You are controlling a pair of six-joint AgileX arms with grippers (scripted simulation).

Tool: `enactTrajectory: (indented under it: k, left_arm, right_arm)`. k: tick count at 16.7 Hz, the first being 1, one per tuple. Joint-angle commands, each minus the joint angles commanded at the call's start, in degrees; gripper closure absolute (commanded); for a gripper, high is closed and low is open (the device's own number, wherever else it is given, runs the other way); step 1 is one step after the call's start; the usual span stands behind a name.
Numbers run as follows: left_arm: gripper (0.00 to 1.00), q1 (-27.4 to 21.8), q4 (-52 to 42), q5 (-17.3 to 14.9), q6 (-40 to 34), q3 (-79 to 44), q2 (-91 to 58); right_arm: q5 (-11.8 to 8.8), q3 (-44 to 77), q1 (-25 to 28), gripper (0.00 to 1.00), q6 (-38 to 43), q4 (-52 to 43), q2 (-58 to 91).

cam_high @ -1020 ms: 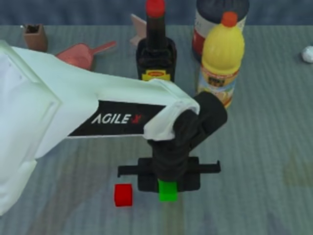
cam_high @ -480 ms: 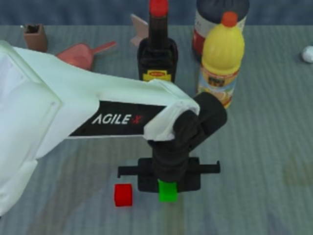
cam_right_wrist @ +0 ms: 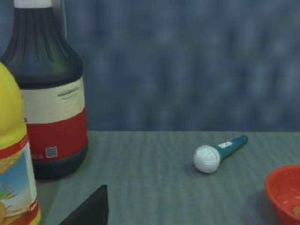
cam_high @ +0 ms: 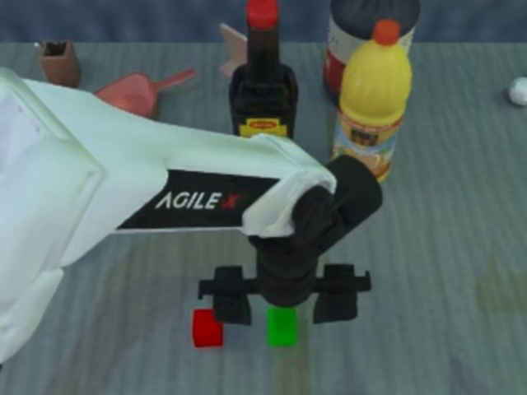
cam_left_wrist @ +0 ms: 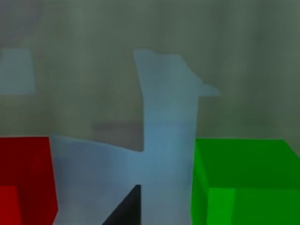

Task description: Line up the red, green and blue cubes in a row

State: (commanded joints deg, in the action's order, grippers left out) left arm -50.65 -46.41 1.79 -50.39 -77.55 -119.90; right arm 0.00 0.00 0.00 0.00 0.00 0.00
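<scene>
The green cube [cam_high: 282,327] rests on the table near the front edge, with the red cube [cam_high: 207,328] a short way to its left. My left gripper [cam_high: 282,306] hangs open over the green cube, one finger [cam_high: 231,301] on either side and neither touching it. The left wrist view shows the red cube [cam_left_wrist: 23,183] and the green cube [cam_left_wrist: 243,183] with a bare gap of table between them, plus one dark fingertip [cam_left_wrist: 126,211]. The blue cube is out of view. My right arm is outside the top view; its wrist camera faces the back of the table.
At the back stand a dark sauce bottle [cam_high: 263,82], a yellow bottle [cam_high: 375,99] and a large dark bottle [cam_high: 370,25]. A pink scoop [cam_high: 136,92] and a brown box [cam_high: 59,62] lie back left. A white-headed microphone [cam_right_wrist: 215,154] and a red bowl [cam_right_wrist: 286,192] are on the right.
My left gripper has opened and let go of the green cube, which now sits on the table beside the red one. The arm itself has barely moved.
</scene>
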Motion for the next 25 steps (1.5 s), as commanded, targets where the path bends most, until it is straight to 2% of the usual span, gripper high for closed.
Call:
enactTrajectory:
  k: [9, 17, 22, 25]
  left_arm:
    - [0.00, 0.0, -0.2, 0.0, 0.0, -0.2, 0.1]
    - [0.00, 0.7, -13.8, 0.0, -0.5, -7.9, 5.7]
    - [0.00, 0.5, -13.9, 0.0, -0.4, -8.0, 5.7]
    - [0.00, 2.5, -13.9, 0.0, 3.3, -8.1, 5.4]
  right_arm:
    - [0.0, 0.0, 0.0, 0.00, 0.0, 0.0, 0.0]
    - [0.0, 0.0, 0.0, 0.00, 0.0, 0.0, 0.0]
    - [0.0, 0.0, 0.0, 0.00, 0.0, 0.0, 0.0]
    - [0.0, 0.0, 0.0, 0.00, 0.0, 0.0, 0.0]
